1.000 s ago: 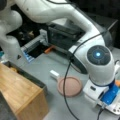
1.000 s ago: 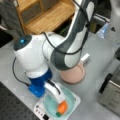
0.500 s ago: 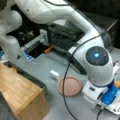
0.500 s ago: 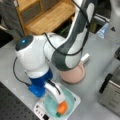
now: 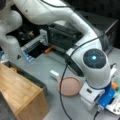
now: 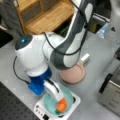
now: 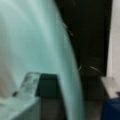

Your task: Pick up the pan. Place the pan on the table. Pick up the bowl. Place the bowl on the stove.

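The pink pan (image 5: 70, 86) (image 6: 72, 73) lies flat on the grey table (image 5: 42, 67) (image 6: 95, 82), its white handle (image 6: 85, 58) pointing away from the stove. The teal bowl (image 6: 51, 106) (image 7: 32, 37), with orange food (image 6: 61, 105) in it, sits on the white stove (image 6: 75, 100) (image 5: 113, 108). My gripper (image 6: 56, 96) (image 7: 75, 85) hangs over the bowl's rim. One finger (image 6: 52, 88) (image 7: 30, 82) reaches inside the bowl. In the wrist view the rim passes between the jaws, and a dark gap shows on its outer side. My wrist hides most of the bowl in a front view (image 5: 116, 82).
A light wooden box (image 5: 17, 92) (image 6: 50, 17) stands beside the work area. A silver toaster oven (image 6: 112, 90) is close to the stove at a front view's right. A black appliance (image 5: 65, 35) sits behind the pan. The arm's cable (image 5: 62, 82) hangs over the pan's edge.
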{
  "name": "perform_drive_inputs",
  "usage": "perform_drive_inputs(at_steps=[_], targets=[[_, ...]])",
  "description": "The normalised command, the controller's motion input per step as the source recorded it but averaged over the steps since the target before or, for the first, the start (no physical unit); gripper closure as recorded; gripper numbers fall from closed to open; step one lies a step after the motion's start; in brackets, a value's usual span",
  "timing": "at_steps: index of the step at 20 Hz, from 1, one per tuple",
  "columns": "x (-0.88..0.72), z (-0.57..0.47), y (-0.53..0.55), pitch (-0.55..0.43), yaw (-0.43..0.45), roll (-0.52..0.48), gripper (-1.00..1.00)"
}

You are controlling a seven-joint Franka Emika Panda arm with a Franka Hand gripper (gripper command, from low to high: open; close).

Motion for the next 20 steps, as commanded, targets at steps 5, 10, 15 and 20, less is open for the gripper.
perform_drive_inputs(at_steps=[5,10,15,20], targets=[[-0.47,-0.17,0.0,-0.268,0.026,-0.166,-1.0],[-0.49,-0.17,0.02,-0.277,0.019,-0.181,-1.0],[-0.45,-0.11,-0.02,-0.264,0.035,-0.18,-1.0],[-0.35,-0.06,-0.05,-0.234,0.051,-0.171,-1.0]])
